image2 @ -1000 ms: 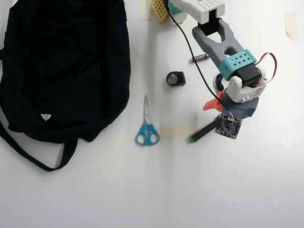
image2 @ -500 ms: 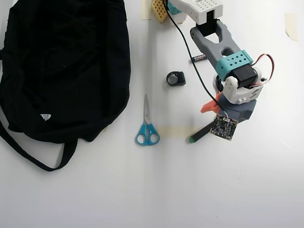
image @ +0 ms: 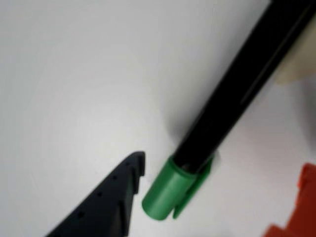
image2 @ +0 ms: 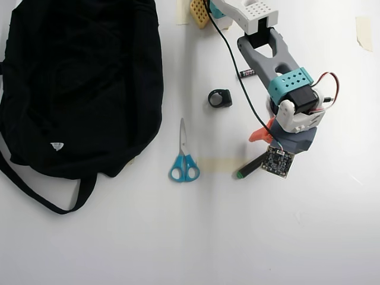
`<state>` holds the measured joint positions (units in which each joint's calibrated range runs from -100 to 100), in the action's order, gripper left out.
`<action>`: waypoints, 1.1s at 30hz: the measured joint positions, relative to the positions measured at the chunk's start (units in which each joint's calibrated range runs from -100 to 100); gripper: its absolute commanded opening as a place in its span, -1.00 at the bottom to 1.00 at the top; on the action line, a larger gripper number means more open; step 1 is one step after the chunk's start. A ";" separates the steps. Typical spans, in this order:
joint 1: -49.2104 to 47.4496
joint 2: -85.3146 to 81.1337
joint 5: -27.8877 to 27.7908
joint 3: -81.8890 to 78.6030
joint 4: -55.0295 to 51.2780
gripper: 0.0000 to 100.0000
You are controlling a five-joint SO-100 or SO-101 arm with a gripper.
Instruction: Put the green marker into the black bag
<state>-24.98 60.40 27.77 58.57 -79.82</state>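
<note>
The green marker (image2: 250, 167) lies on the white table right of centre in the overhead view, its small green end toward the scissors and its other end hidden under my wrist. My gripper (image2: 268, 144) hovers right over that hidden end. The wrist view shows the black barrel and bright green cap of the marker (image: 170, 190) lying flat between my dark finger (image: 106, 205) and my orange finger (image: 296, 212). The gripper (image: 222, 165) is open, with neither finger touching the marker. The black bag (image2: 77, 83) fills the left side, well apart from the gripper.
Blue-handled scissors (image2: 183, 159) lie between the bag and the marker. A small black ring-shaped object (image2: 219, 98) and a small black battery (image2: 249, 72) sit near the arm. The bag's strap (image2: 41, 196) trails toward the front left. Tan tape (image2: 217, 164) marks the table.
My wrist has shifted a little to the left over the marker's hidden end. The marker, scissors and bag have not moved.
</note>
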 measured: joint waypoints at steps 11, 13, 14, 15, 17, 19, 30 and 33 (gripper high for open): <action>-0.07 0.42 0.00 0.08 0.00 -0.23; -0.07 0.42 0.00 0.08 0.00 -0.23; -0.07 0.42 0.00 0.08 0.00 -0.23; -0.07 0.42 0.00 0.08 0.00 -0.23; -0.07 0.42 -0.05 0.08 0.00 -0.23; -0.07 0.42 -0.34 0.08 0.00 -0.23; -0.07 0.42 -1.32 0.08 0.00 -0.23; -0.07 0.42 -1.42 0.08 0.00 -0.23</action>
<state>-25.06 60.81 26.35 58.65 -79.82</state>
